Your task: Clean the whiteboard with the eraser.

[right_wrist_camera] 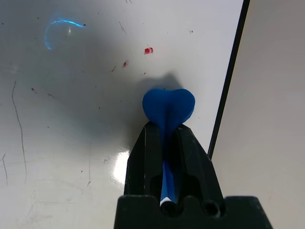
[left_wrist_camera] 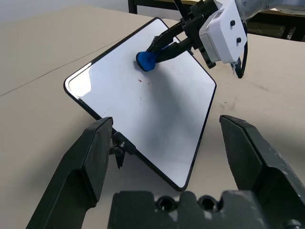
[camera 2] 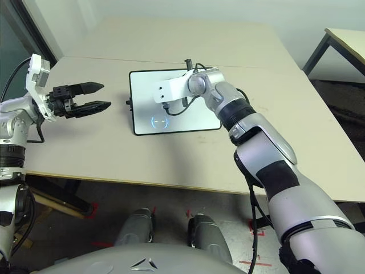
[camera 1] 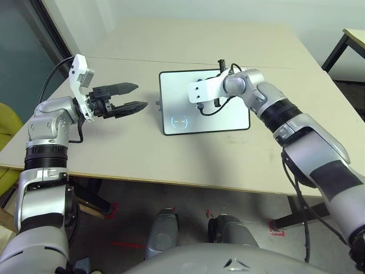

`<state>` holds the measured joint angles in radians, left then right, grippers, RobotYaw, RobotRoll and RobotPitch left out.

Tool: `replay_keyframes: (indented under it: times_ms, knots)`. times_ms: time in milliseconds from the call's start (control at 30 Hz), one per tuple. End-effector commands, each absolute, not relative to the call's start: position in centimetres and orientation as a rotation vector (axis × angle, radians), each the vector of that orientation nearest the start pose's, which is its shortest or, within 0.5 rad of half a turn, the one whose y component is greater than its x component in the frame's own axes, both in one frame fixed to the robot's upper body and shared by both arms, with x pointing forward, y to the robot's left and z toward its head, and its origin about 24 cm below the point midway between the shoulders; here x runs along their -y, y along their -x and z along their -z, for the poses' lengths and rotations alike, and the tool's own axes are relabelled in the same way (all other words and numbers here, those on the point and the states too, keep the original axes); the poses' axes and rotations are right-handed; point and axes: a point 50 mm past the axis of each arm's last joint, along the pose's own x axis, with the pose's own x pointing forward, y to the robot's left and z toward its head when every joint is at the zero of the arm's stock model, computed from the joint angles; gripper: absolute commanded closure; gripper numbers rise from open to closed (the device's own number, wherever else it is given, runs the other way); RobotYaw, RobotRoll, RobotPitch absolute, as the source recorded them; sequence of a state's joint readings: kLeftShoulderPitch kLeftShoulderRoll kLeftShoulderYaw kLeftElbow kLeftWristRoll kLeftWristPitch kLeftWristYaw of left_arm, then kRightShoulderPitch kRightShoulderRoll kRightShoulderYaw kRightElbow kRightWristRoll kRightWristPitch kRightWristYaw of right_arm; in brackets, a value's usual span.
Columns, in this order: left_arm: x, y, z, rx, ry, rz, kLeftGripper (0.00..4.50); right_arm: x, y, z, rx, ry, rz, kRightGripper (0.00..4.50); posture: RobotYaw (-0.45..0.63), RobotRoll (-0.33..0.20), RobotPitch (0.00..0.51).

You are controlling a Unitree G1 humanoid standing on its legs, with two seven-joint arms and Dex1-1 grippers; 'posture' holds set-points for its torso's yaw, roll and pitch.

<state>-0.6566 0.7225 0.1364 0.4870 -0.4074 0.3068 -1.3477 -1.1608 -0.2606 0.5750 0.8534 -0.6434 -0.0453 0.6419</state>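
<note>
Between right gripper [right_wrist_camera: 167,143] fingers, pinched eraser [right_wrist_camera: 168,107].

Eraser [left_wrist_camera: 146,60] on whiteboard [camera 1: 182,108], left fingers [camera 1: 130,105] rightward.

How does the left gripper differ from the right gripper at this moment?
The left gripper is open and holds nothing; the right gripper is shut on the small bright blue eraser. The left gripper hovers over the bare beige table beside the white black-framed whiteboard; the right gripper is over the board itself. Both have two black fingers.
</note>
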Motion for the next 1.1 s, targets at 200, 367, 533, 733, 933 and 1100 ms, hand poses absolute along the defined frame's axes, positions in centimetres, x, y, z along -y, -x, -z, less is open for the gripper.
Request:
replay_keyframes:
  times_ms: [200,367,533,733,933,1100]
  knots:
    - [-26.3,-32.0,-18.0,-0.076,-0.110,1.062,0.00,4.1,-38.6,-15.0,-0.059,1.475,-0.923,4.41,0.32,0.000,0.000]
    - [-26.3,-32.0,-18.0,-0.074,-0.110,1.059,0.00,3.3,-38.5,-15.0,-0.046,1.473,-0.935,4.41,0.33,0.000,0.000]
    - [-26.3,-32.0,-18.0,-0.072,-0.108,1.058,0.00,2.8,-38.4,-14.7,-0.041,1.456,-0.940,4.41,0.34,0.000,0.000]
    - [-26.3,-32.0,-18.0,-0.073,-0.107,1.056,0.00,2.8,-38.6,-14.9,-0.035,1.453,-0.922,4.41,0.34,0.000,0.000]
    - [-26.3,-32.0,-18.0,-0.071,-0.108,1.056,0.00,3.9,-39.3,-15.4,-0.048,1.447,-0.870,4.41,0.33,0.000,0.000]
    - [-26.2,-32.0,-17.9,-0.072,-0.108,1.057,0.00,5.1,-39.8,-15.8,-0.067,1.435,-0.825,4.41,0.33,0.000,0.000]
